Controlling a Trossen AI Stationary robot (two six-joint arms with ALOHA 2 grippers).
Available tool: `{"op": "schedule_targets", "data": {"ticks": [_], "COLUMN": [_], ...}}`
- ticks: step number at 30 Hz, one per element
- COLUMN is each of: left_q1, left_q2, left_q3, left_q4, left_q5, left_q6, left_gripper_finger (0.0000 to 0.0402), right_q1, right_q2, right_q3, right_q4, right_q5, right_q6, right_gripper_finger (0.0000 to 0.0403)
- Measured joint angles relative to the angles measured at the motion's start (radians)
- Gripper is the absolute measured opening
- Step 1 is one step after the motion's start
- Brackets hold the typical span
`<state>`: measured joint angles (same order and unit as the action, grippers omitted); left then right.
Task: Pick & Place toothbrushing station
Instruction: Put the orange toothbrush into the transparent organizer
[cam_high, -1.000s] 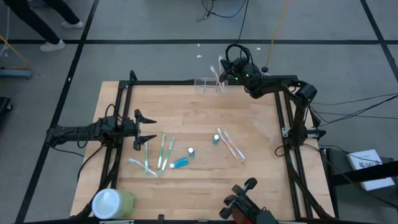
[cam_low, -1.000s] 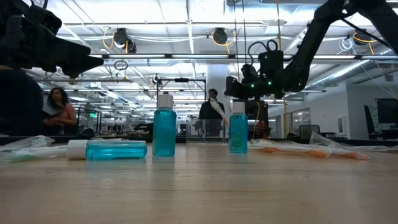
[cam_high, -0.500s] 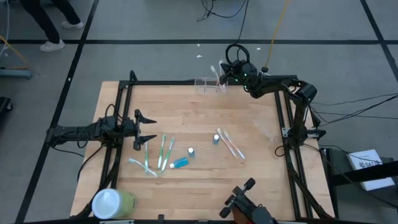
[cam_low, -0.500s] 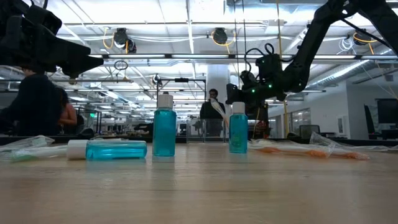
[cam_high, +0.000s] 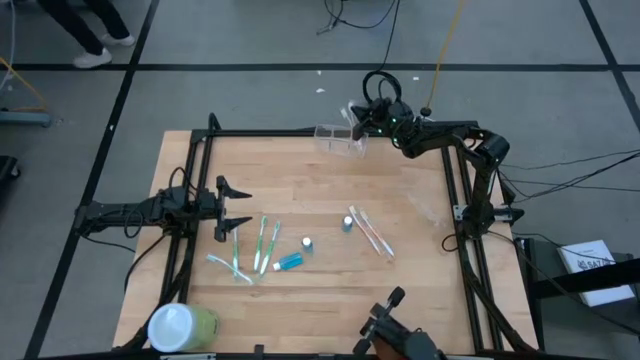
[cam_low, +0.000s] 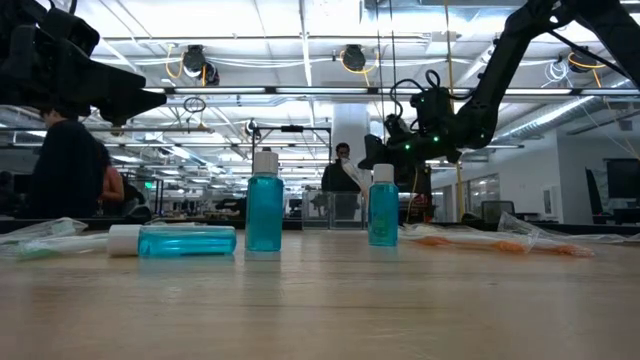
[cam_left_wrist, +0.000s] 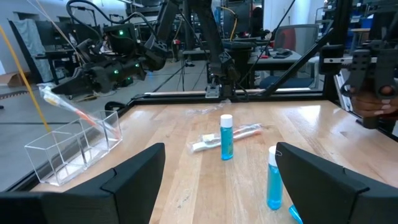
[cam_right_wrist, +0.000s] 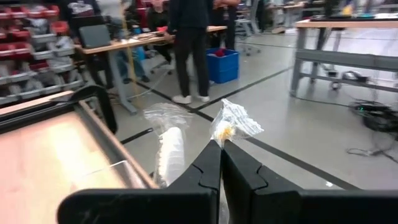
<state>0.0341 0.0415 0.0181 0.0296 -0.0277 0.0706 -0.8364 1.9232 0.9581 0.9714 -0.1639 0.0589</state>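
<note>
Early in the task, judging by the layout. At the table's far edge, right of centre: the holder (cam_high: 338, 140), clear and low-walled, upright on the wood. Right above its right end: the right gripper (cam_high: 362, 118), clamped together on a wrapped brush (cam_right_wrist: 233, 123) that slants down toward the holder's compartments. Not yet let go, so this brush does not count as placed. Possibly a second wrapped brush (cam_right_wrist: 169, 144), white, already standing at the holder; cannot say for sure.

Left to do, by this reading: the green brushes (cam_high: 262, 243) near the left of centre, the orange wrapped brushes (cam_high: 370, 232) to the right of centre, two upright blue bottles (cam_high: 307, 243) and a lying one (cam_high: 289, 262). All well apart from the holder. At the table's left side, hovering beside the green brushes: the left gripper (cam_high: 232, 208), fingers spread apart and holding nothing.

From above: only a pale smear at the right gripper. From the left wrist: the held brush's tip meeting the holder's rim at an angle, and the dividers inside. From the right wrist: the closed fingers and the wrapper's crumpled top, but little of the holder. From table height: bottles large in front, holder barely traceable behind them.
</note>
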Motion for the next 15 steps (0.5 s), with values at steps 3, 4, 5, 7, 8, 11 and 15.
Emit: {"op": "schedule_targets", "data": {"ticks": [3, 4, 5, 7, 8, 11, 15], "left_q1": [0.000, 0.000, 0.000, 0.000, 0.000, 0.000, 0.000], "left_q2": [0.000, 0.000, 0.000, 0.000, 0.000, 0.000, 0.000], "left_q3": [0.000, 0.000, 0.000, 0.000, 0.000, 0.000, 0.000], "left_q4": [0.000, 0.000, 0.000, 0.000, 0.000, 0.000, 0.000], "left_q5": [0.000, 0.000, 0.000, 0.000, 0.000, 0.000, 0.000], "left_q6": [0.000, 0.000, 0.000, 0.000, 0.000, 0.000, 0.000], "left_gripper_finger": [0.0310, 0.0310, 0.0310, 0.0310, 0.0310, 0.0310, 0.0310], "right_q1": [0.000, 0.000, 0.000, 0.001, 0.001, 0.000, 0.000], "right_q2": [0.000, 0.000, 0.000, 0.000, 0.000, 0.000, 0.000], "right_q3": [0.000, -0.001, -0.001, -0.001, -0.001, -0.001, -0.001], "right_q4": [0.007, 0.012, 0.018, 0.026, 0.027, 0.026, 0.025], "right_q5": [-0.047, -0.065, -0.084, -0.119, -0.129, -0.128, -0.126], "right_q6": [0.000, 0.000, 0.000, 0.001, 0.004, 0.007, 0.006], "right_gripper_finger": [0.0000, 0.0000, 0.0000, 0.0000, 0.0000, 0.0000, 0.0000]}}
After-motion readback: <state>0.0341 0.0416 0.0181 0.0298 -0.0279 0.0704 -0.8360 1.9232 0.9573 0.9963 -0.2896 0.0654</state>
